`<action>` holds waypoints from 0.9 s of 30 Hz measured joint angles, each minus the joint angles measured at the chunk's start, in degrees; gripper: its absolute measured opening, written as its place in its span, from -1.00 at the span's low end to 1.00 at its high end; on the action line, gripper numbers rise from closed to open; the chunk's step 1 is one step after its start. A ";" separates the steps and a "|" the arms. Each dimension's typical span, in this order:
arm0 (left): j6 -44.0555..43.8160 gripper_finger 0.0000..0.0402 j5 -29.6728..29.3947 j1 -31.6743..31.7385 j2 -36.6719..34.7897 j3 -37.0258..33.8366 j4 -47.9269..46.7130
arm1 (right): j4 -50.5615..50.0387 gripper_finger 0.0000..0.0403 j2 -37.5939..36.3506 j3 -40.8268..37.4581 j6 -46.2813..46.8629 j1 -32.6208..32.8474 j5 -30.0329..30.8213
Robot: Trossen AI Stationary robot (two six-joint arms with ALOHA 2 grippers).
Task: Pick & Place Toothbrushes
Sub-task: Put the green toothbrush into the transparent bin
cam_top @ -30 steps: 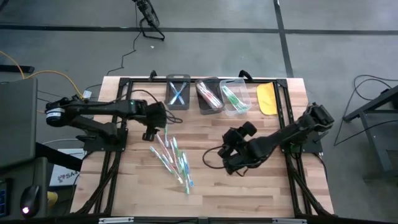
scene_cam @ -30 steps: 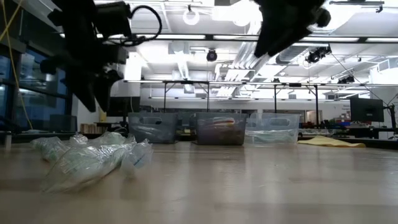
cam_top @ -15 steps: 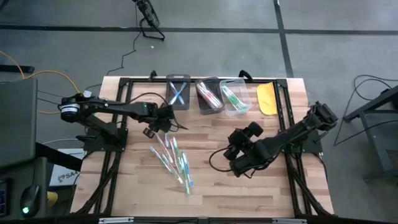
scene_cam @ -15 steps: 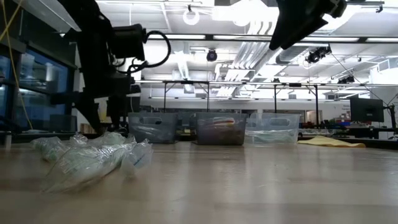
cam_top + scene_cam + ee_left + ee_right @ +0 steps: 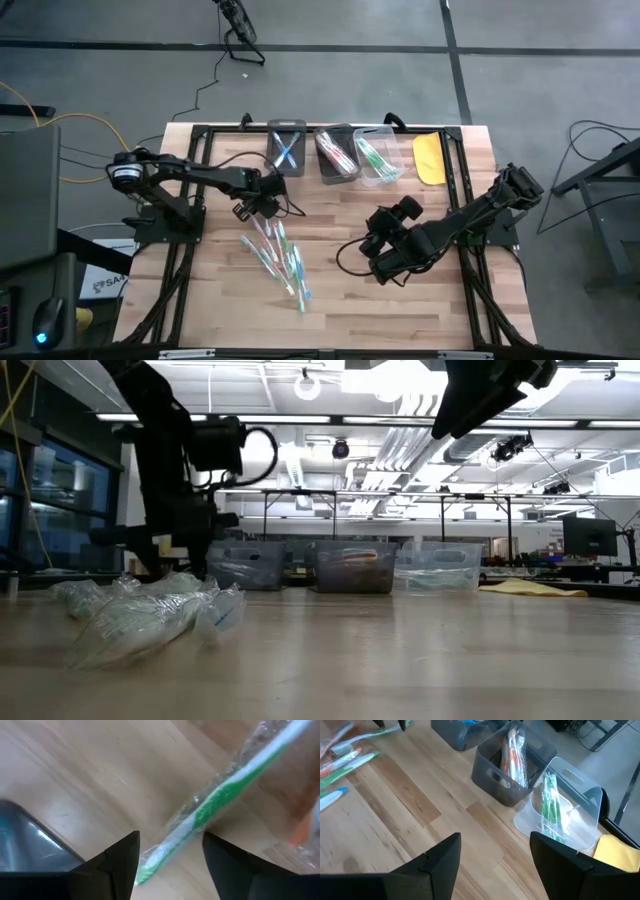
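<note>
Left end effector (image 5: 170,855), fingers apart, straddles a green toothbrush (image 5: 220,800), seemingly untouched; right end effector (image 5: 495,852) gapes at four o'clock.

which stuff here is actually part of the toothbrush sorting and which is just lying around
Part of the job:
loose toothbrushes piled on the table
green toothbrush between the left gripper's open fingers
three bins already holding sorted brushes
right gripper, open, waiting

Lying about:
yellow flat object beside the clear bin
cables on the floor
</note>
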 joint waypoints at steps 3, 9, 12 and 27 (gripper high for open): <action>0.11 0.04 -0.92 -0.03 1.66 0.11 0.15 | 0.10 0.15 0.00 0.00 0.29 0.00 0.00; 0.98 -0.16 0.54 0.02 0.96 -0.06 -0.59 | 0.40 0.15 0.00 0.00 0.40 0.00 0.00; 0.97 -0.44 1.85 0.04 0.93 -0.06 -1.56 | 0.49 0.15 0.00 0.00 0.50 -0.01 0.00; -11.18 -1.00 1.26 -0.84 -0.47 12.04 -25.46 | 6.34 0.15 0.77 0.02 0.56 0.34 1.73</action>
